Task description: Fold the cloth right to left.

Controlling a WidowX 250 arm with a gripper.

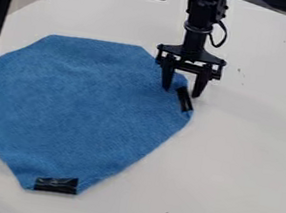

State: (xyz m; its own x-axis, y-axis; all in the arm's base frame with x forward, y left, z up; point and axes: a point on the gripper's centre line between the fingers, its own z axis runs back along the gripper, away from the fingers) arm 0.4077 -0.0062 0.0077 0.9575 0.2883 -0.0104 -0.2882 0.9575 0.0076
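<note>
Gripper (181, 92): well open, empty
Black tab (184, 99): between and just below jaws
Blue cloth (79, 99): pinch at tab, lift leftward

Camera view, one: set above the white table (245, 164), facing down at a slant; arm (200, 16) entering at top edge; range close, blue cloth (78, 104) spanning left edge to past centre.
</note>
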